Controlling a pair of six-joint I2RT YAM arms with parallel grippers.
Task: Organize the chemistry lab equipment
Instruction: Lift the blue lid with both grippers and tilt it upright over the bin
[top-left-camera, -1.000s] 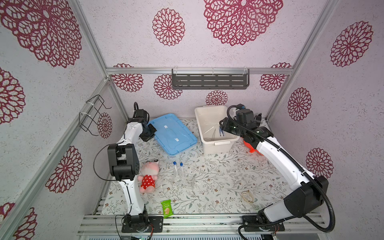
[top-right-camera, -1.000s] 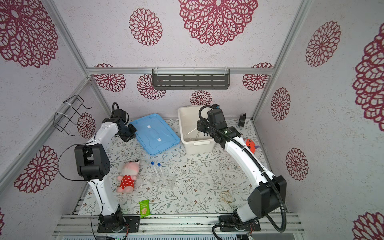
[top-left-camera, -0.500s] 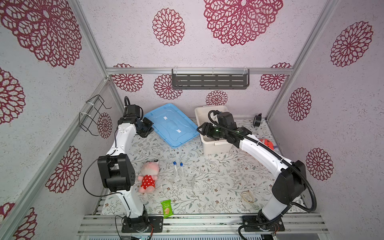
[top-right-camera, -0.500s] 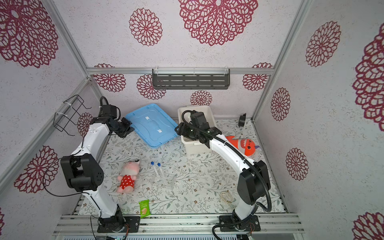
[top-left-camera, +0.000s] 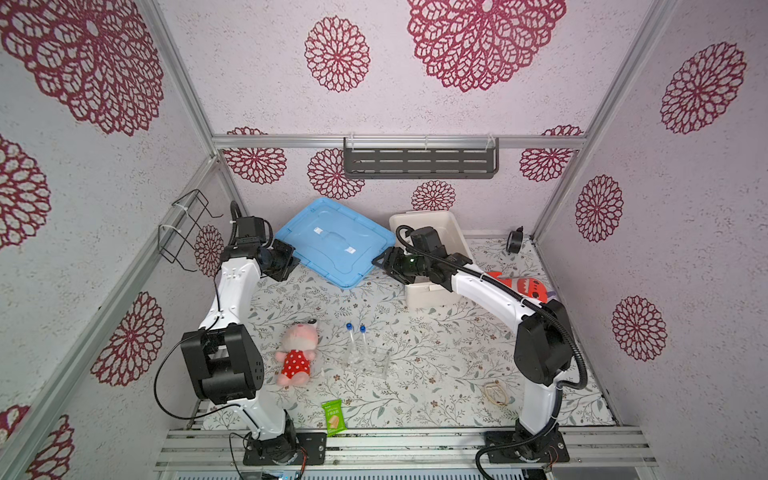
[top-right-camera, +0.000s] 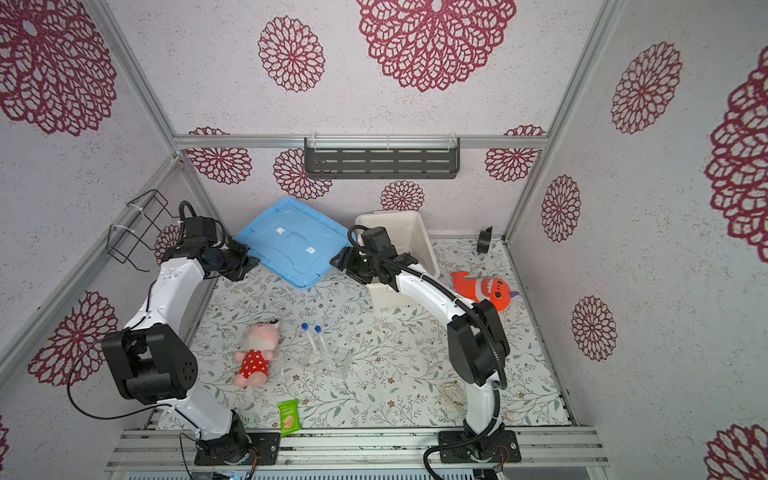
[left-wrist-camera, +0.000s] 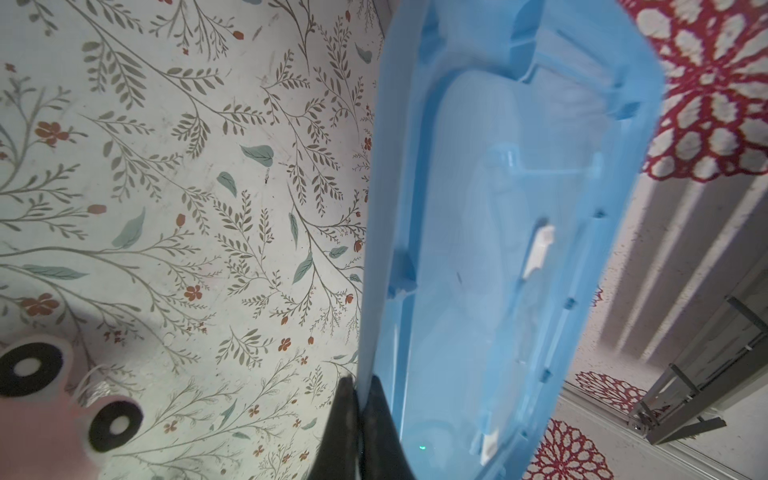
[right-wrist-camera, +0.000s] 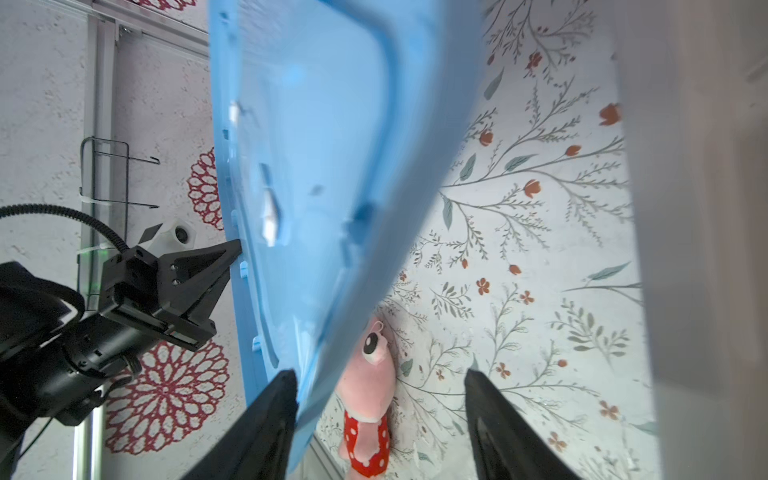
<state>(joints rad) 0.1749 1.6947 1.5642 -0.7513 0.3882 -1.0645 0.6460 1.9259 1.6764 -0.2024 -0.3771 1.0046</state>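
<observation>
A blue lid (top-left-camera: 336, 243) (top-right-camera: 295, 245) hangs tilted above the table's back, near the rear wall. My left gripper (top-left-camera: 286, 259) (left-wrist-camera: 360, 380) is shut on the lid's (left-wrist-camera: 498, 249) left edge. My right gripper (top-left-camera: 380, 262) (right-wrist-camera: 380, 372) is open at the lid's (right-wrist-camera: 332, 145) right edge, which lies against one finger. A white bin (top-left-camera: 457, 232) (top-right-camera: 424, 239) stands behind the right arm. Two clear tubes with blue caps (top-left-camera: 356, 338) (top-right-camera: 311, 338) lie mid-table beside clear glassware (top-left-camera: 376, 359) (top-right-camera: 334, 358).
A pink plush (top-left-camera: 299, 349) lies left of the tubes and an orange plush (top-left-camera: 523, 286) right of the bin. A green snack packet (top-left-camera: 333, 417) sits at the front edge. A dark shelf (top-left-camera: 419, 160) hangs on the back wall, a wire rack (top-left-camera: 187, 228) on the left wall.
The left gripper has lifted the blue lid off the table and carried it back and left. The right gripper has swung from over the bin to the lid's right edge and opened wider.
</observation>
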